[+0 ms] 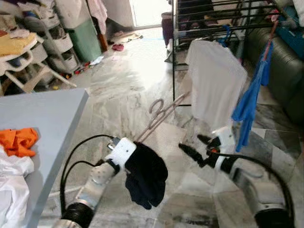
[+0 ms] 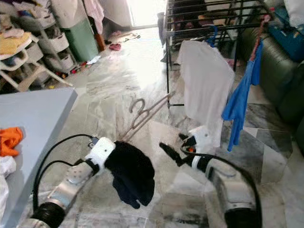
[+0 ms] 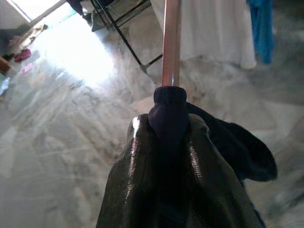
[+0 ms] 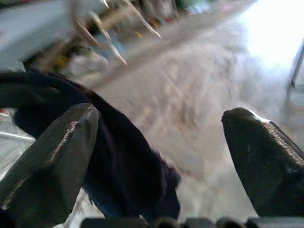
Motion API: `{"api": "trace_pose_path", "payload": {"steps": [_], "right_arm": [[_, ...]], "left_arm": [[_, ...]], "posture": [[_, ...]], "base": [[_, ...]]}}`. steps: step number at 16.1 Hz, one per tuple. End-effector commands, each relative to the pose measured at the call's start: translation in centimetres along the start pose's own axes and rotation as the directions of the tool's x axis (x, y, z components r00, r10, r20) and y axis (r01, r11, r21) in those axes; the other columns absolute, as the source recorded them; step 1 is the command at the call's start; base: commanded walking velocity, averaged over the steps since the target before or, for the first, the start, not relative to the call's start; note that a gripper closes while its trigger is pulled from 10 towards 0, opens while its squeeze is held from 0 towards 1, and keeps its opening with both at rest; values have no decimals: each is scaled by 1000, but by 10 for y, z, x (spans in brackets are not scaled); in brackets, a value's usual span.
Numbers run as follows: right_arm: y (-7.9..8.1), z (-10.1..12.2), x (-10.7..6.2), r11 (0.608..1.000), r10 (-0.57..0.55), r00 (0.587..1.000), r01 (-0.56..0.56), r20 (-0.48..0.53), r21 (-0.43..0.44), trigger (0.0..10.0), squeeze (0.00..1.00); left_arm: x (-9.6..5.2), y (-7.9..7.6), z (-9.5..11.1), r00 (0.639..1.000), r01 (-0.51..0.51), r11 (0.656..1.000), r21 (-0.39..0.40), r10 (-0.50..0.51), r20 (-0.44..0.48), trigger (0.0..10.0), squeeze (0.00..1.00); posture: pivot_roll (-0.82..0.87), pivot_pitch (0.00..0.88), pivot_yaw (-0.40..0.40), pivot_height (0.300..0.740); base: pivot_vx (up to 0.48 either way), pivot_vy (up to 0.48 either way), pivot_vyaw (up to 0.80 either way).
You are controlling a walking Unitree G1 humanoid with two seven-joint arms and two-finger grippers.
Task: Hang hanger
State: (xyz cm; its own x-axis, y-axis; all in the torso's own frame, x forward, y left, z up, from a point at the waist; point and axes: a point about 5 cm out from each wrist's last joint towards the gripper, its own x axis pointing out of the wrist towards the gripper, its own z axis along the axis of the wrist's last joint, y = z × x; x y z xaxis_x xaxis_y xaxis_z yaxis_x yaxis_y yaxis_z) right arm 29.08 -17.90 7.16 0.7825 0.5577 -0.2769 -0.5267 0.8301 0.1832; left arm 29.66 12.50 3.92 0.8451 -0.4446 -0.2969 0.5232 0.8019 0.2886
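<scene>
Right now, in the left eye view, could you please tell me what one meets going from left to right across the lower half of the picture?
Orange cloth on the grey table → left pincer holding the dark garment on its hanger → right pincer, open → white shirt → blue garment hanging from the drying rack.

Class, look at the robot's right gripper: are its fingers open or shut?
Open. The right gripper shows its two black fingers wide apart, floor visible between them, holding nothing; the dark garment hangs beyond.
</scene>
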Motion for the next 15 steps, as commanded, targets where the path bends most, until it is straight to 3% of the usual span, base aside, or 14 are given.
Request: {"api": "trace_pose_path", "payload": {"steps": [1,3,4,5,6,7,8,9,12,13,14,15], "right_arm": [[-2,-8,7,997,-69,996,71,-48,27,10000,0],[-4,-16,14,978,-183,982,186,-43,90,10000,0],[-5,-21,18,951,-278,959,282,-52,125,10000,0],[-1,-26,22,935,-279,959,281,-39,217,10000,0],[6,-28,25,930,-220,976,210,-1,303,10000,0],[8,-31,26,924,-212,977,200,2,326,10000,0],[14,-38,28,925,-202,979,197,-21,325,10000,173],[16,-43,28,933,-195,980,200,-46,298,10000,1000],[11,-40,31,942,-272,962,274,-39,195,10000,1000],[5,-40,31,921,-254,965,261,-62,288,10000,1000],[3,-40,31,913,-254,965,263,-70,313,10000,1000],[0,-37,30,917,-260,964,264,-54,299,10000,843]], "left_arm": [[-1,7,12,998,-5,1000,-26,6,59,0,0],[-2,8,19,995,13,1000,-16,-12,96,0,0],[-3,10,26,992,12,1000,-18,-10,122,0,0],[-4,11,33,988,9,1000,-18,-6,152,0,0],[-4,11,37,986,11,1000,-17,-7,169,0,0],[-5,10,40,983,17,1000,-17,-13,182,0,0],[-7,6,50,973,37,999,3,-37,229,0,0],[-10,2,58,961,57,998,24,-62,268,0,0],[-16,-3,65,947,86,995,40,-95,307,0,0],[-21,-5,74,930,96,994,43,-105,353,0,0],[-22,-6,76,926,97,994,44,-106,362,0,0],[-23,-6,78,923,98,994,53,-111,368,0,0]], "posture": [[-118,0,116,740],[-117,0,112,740],[-116,0,112,740],[-113,0,111,740],[-112,0,111,740],[-111,0,111,740],[-111,0,111,740],[-110,0,110,740],[-112,0,105,740],[-109,0,98,740],[-108,0,96,740],[-107,0,95,740]], "base": [[0,0,0],[0,0,0],[0,0,0],[0,0,0],[0,0,0],[0,0,0],[0,0,0],[0,0,0],[0,0,0],[0,0,0],[0,0,0],[0,0,0]]}}
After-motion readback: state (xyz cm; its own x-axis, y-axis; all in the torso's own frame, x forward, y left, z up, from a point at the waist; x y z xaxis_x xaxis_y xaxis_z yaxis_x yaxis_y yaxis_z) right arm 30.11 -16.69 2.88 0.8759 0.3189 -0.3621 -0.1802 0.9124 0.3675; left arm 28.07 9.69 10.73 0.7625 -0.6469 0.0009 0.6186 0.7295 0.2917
